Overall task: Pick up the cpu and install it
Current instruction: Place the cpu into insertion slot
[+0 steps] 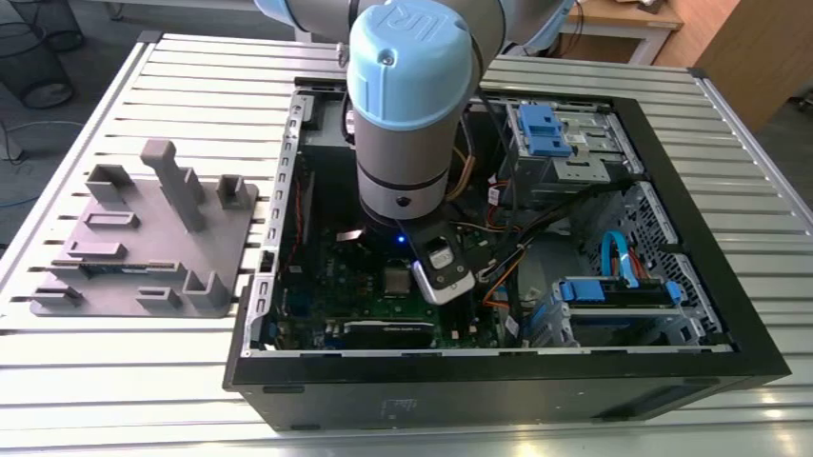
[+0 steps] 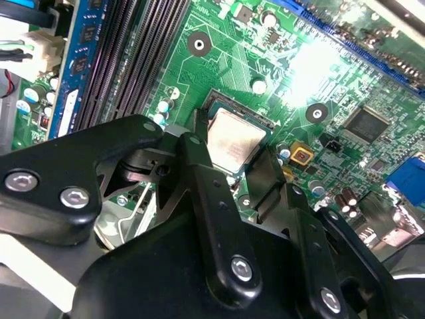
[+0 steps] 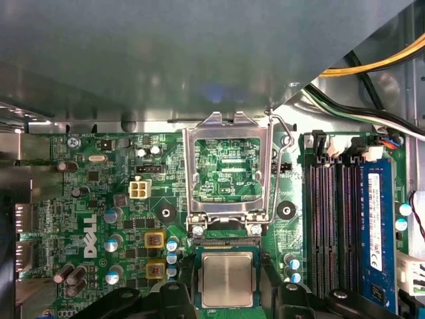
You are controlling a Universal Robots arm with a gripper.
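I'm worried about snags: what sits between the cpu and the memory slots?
In the first wrist view, a few small round capacitors stand on the green board between the cpu and the dark memory slots.

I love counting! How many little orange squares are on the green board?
2. In the first wrist view, one orange square and another orange square sit one above the other on the motherboard, near the cpu. More may be hidden.
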